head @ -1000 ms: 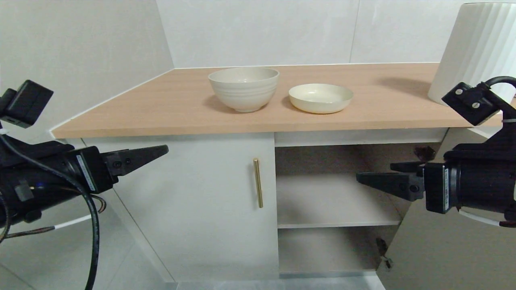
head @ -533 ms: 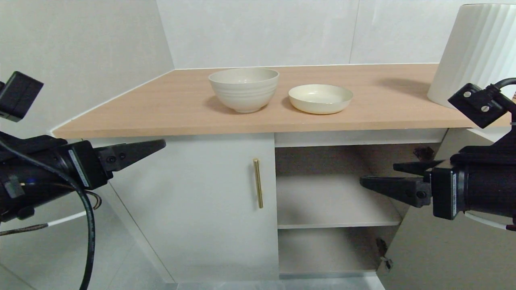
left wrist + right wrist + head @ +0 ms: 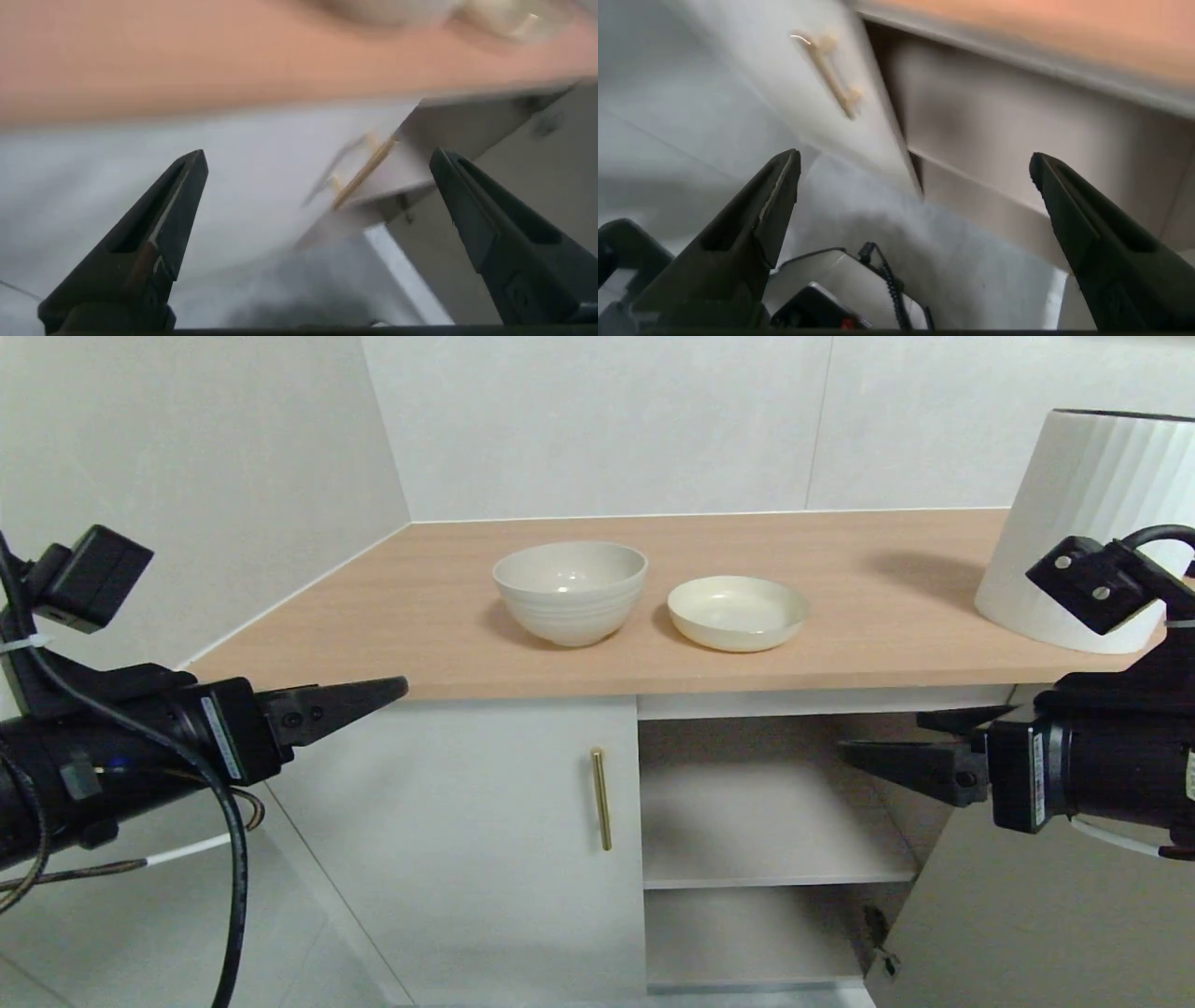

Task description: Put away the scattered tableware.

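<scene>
Left gripper [image 3: 397,689] sits at 9 o'clock in my head view, below the counter [image 3: 887,607] edge, jaws spread wide, nothing in them. The left wrist view confirms it: both fingers [image 3: 149,243] far apart. Right gripper [image 3: 882,733] is at 3 o'clock, level with the open cabinet bay [image 3: 747,728], also spread and empty; the right wrist view agrees.

Tableware: bowl [image 3: 570,590] at 12 o'clock on the counter, upright. Shallow dish [image 3: 737,611] just beside it on its 3 o'clock side, a small gap between them as far as I can tell. Neither is touched.

Storage: the bay is at 5 o'clock under the counter, door [image 3: 1027,915] swung out, shelf [image 3: 766,840] reachable. The closed door [image 3: 467,840] with the brass handle [image 3: 602,800] is at 6 o'clock.

My read: the cabinet is open and the first pick has not begun. Both arms hang low, so this is pre-grasp staging.

Next move, as I judge it:
- raise one arm above counter height
- right arm suits the dish, left arm the bowl
- both need a rim pinch, one finger inside and one outside
- the dish's low wall gives little bite, so a near-flat approach
- mind the ribbed white container [image 3: 1074,523] at 2 o'clock when the right arm lifts
- then down and into the bay, clearing the counter lip
</scene>
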